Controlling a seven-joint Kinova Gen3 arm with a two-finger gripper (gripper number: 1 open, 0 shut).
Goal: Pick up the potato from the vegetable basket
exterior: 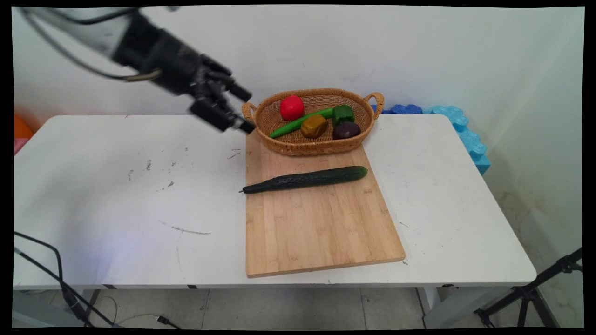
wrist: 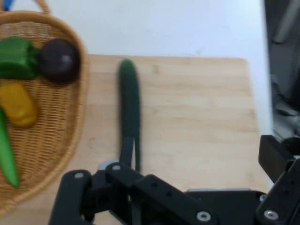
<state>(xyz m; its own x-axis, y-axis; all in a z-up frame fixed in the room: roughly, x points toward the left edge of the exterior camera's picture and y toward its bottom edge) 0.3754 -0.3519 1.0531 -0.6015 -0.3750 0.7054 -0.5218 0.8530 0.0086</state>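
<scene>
Pincer point(exterior: 242, 109), black and two-fingered, hangs in the air above the white desk point(exterior: 116, 195), just left of the oval woven wicker basket point(exterior: 298, 144) and its left handle. Its fingers stand apart, released, gripping nothing. The arm descends from the upper left, tilted down toward the right.

Basket contents: one round red tomato-like piece point(exterior: 292, 107), one long light-green pod point(exterior: 298, 122), one yellow-brown lump point(exterior: 314, 126), one green bell-pepper shape point(exterior: 343, 113) and one dark purple round piece point(exterior: 346, 130). The pieces look smooth, like plastic.

The basket rests on the far end of a rectangular pale bamboo cutting board point(exterior: 321, 228). A long dark-green cucumber point(exterior: 305, 179) lies across the board, just in front of the basket, its thin stem end reaching the board's left edge. In the hand view the cucumber runs lengthwise above the linkage.

Blue foam blocks point(exterior: 458, 125) sit behind the desk's far right corner.
</scene>
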